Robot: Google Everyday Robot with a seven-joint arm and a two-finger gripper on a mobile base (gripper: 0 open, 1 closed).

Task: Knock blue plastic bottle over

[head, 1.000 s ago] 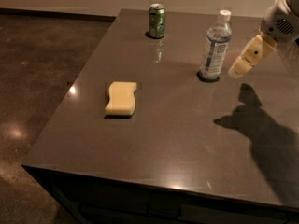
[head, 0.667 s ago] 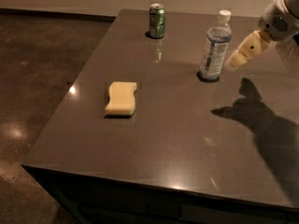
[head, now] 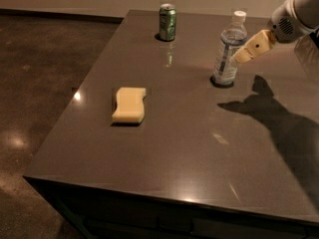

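Desk [head: 199, 148] first: big dark top, with lots of bare surface to the left of the bottle [head: 226, 59] for it to land on. The bottle's upright toward the far right of the desk, so nothing's tipped yet. My arm [head: 295, 15] comes in from the bottle's right, up off the desk. The hand [head: 240, 55] is tip-first at the bottle's right side, about label height, not touching it yet. Can't tell whether the hand is open or closed from this angle.

My take is to push straight left and go higher, nearer the cap. A low shove will probably just slide it along the desk instead of toppling it.

The sponge [head: 129, 104] is well left of the bottle and nearer the front. The can [head: 167, 22] is behind and left of the bottle, well apart. Neither looks in the way, though a rolling bottle could wander toward the can.
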